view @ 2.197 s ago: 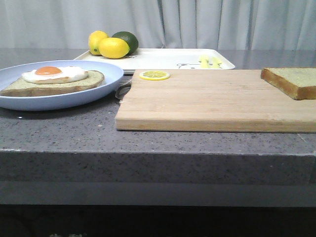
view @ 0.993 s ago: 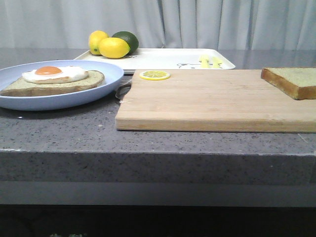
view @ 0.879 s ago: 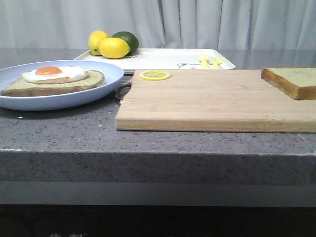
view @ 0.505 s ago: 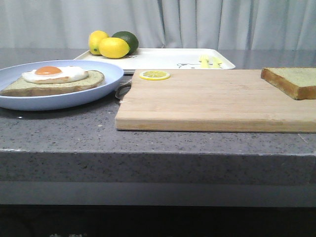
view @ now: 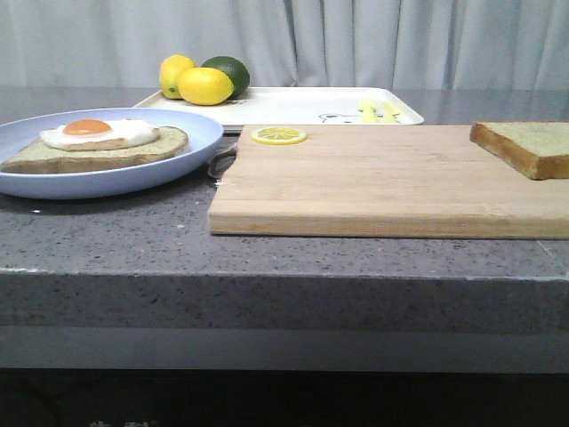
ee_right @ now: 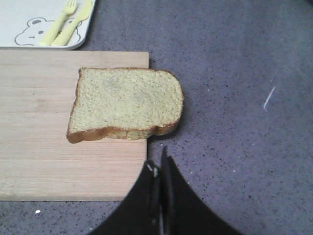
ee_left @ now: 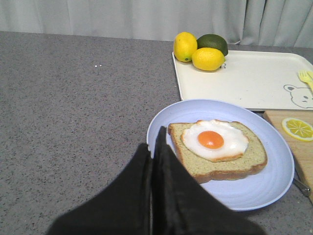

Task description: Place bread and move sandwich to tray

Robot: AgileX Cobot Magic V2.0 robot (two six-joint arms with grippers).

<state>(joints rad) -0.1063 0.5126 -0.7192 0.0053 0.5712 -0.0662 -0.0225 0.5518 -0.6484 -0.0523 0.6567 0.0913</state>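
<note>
The plain bread [view: 530, 146] lies on the right end of the wooden cutting board [view: 382, 182], partly past its edge; it also shows in the right wrist view [ee_right: 127, 103]. The sandwich slice with a fried egg [view: 98, 144] lies on the pale-blue plate [view: 107, 181] at the left, also in the left wrist view [ee_left: 215, 147]. The white tray [view: 293, 108] is behind the board. My left gripper [ee_left: 155, 139] is shut and empty, over the plate's near rim. My right gripper [ee_right: 159, 161] is shut and empty, near the bread's crust edge. Neither gripper shows in the front view.
Two lemons [view: 203, 85] and a lime [view: 228, 71] sit on the tray's far left corner. A yellow fork and knife [ee_right: 66, 22] lie on the tray. A lemon slice [view: 278, 135] lies on the board's far left corner. The grey counter's edge [view: 284, 276] runs across the front.
</note>
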